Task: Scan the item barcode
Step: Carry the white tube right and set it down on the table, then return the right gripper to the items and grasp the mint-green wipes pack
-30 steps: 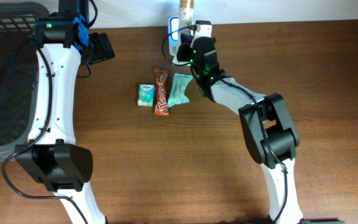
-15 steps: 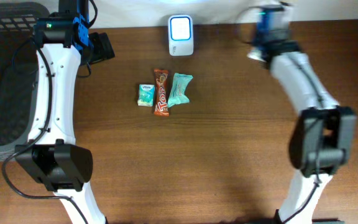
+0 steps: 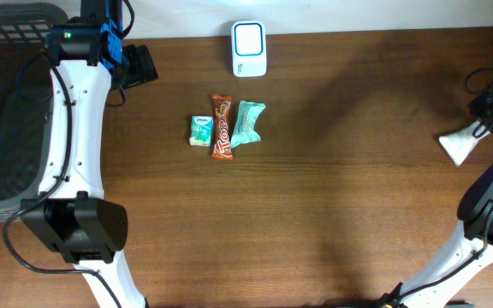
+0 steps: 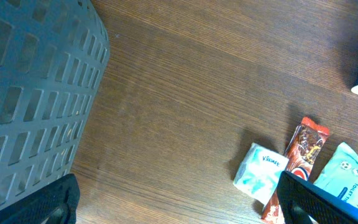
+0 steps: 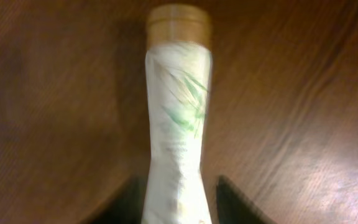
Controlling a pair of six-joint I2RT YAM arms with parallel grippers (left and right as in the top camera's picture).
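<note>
Tube (image 5: 178, 124): lies at the right edge of the table (image 3: 332, 214); long axis runs straight out from the right gripper (image 5: 180, 184), gold cap at the far end.
Label: green leaf print; writing too blurred to read.
Right gripper: fingers flank the tube's base; clamped or loose, cannot tell.
Left gripper (image 4: 176, 196): jaws wide apart, nothing between them, above the table beside the basket (image 4: 30, 93).
Scanner (image 3: 249, 49): at the table's far edge.

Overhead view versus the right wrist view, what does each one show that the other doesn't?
Only overhead: the white scanner, a chocolate bar between two teal packets, the dark basket and the left arm. Only right wrist: the tube's gold cap and green leaf print. Both: the white tube and the wooden table.
</note>
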